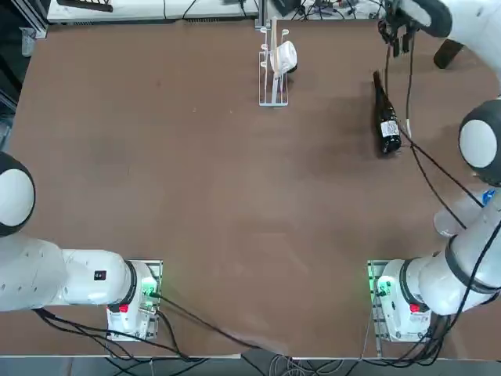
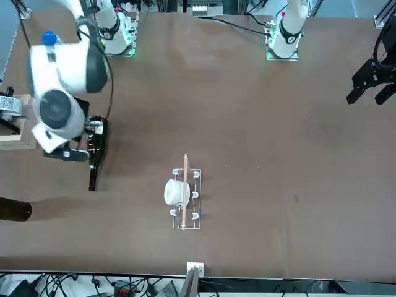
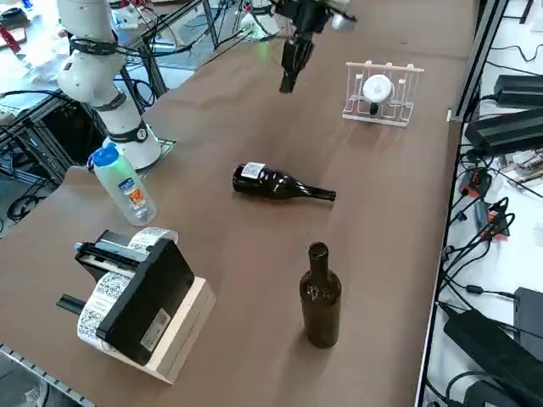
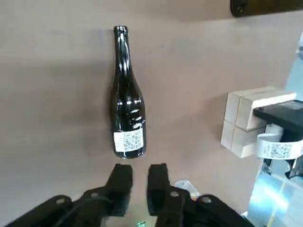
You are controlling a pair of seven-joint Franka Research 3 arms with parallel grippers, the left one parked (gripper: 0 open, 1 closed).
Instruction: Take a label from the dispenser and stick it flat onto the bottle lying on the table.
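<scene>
The dark bottle (image 1: 385,117) (image 3: 280,184) (image 4: 127,113) lies on its side on the brown table (image 1: 196,196), right of the middle. A small white label (image 4: 128,141) (image 3: 252,170) sits flat on its body near the base. The mug rack, a white frame with a white mug, stands at the far middle. My right gripper (image 4: 139,177) (image 3: 288,80) (image 1: 398,37) hangs well above the table, beyond the bottle's neck. Its fingers (image 4: 121,182) stand a narrow gap apart with nothing between them.
A black label printer on a wooden block (image 3: 140,305) (image 4: 258,125) stands at the right edge. Beside it is a clear plastic bottle with a blue cap (image 3: 123,182). An upright brown bottle (image 3: 321,297) (image 1: 448,53) stands at the far right.
</scene>
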